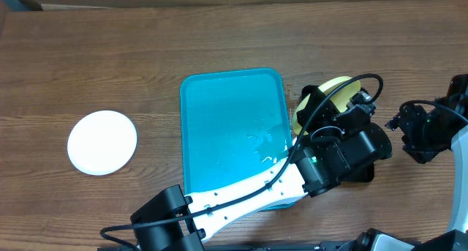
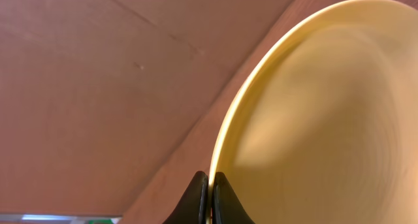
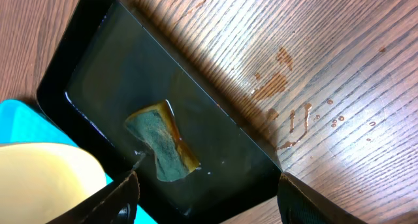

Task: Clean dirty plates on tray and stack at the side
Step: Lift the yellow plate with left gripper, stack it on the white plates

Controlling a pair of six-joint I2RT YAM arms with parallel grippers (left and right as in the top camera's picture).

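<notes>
My left gripper (image 2: pixel 209 201) is shut on the rim of the pale yellow-green plate (image 2: pixel 326 119) and holds it tilted just right of the turquoise tray (image 1: pixel 230 134); the plate also shows in the overhead view (image 1: pixel 330 90) and in the right wrist view (image 3: pixel 46 181). The tray holds no plates and looks wet. A white plate (image 1: pixel 102 141) lies flat on the table far to the left. My right gripper (image 3: pixel 206 198) is open and empty above a black tray (image 3: pixel 196 119) that holds a wet green and yellow sponge (image 3: pixel 160 142). The third plate is out of view.
My right arm (image 1: pixel 431 130) sits at the table's right edge. Orange-brown wet smears (image 3: pixel 281 80) mark the wood beside the black tray. My left arm (image 1: pixel 241 196) crosses the near end of the turquoise tray.
</notes>
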